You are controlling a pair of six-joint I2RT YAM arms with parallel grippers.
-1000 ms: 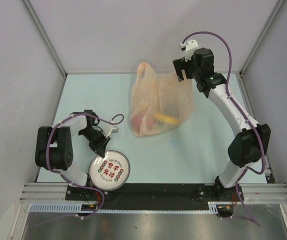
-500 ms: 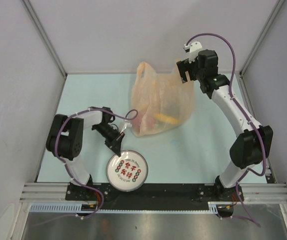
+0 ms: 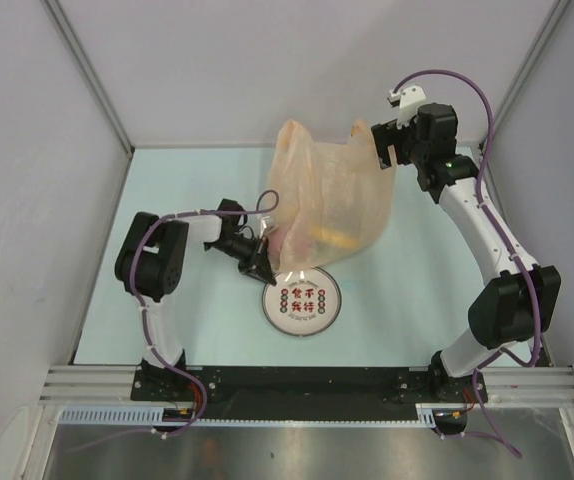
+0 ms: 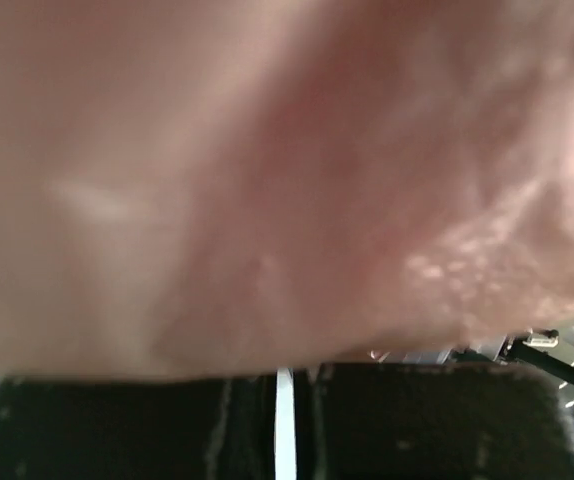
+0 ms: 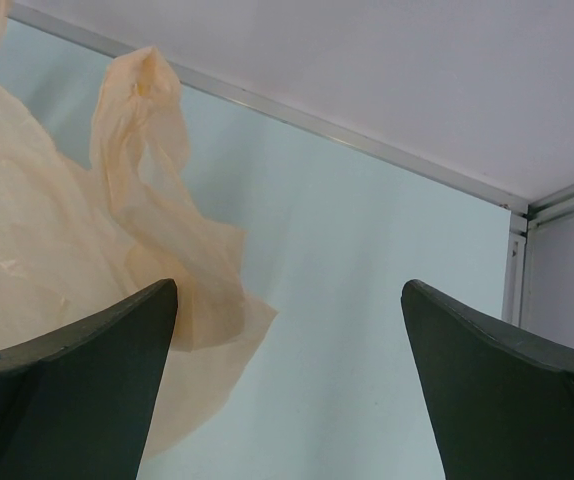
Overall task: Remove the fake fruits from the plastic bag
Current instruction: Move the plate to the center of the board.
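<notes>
Currently the plastic bag [image 3: 327, 190] lies between both grippers, red and yellow fake fruits [image 3: 319, 238] showing inside it. Right gripper [image 5: 289, 290] is spread wide, with the bag just left of it. Left gripper [image 3: 260, 268] is pressed against the bag; it is closed on the rim of a round plate.

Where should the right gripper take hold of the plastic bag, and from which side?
Probably the loop handle: it stands up, thin and free of the bulging body. Come from the right, where the open right gripper sits, closing across the gathered film.

left pincer [image 3: 258, 266]: low, extended rightward | right pincer [image 5: 289, 295]: raised, fingers apart
</notes>
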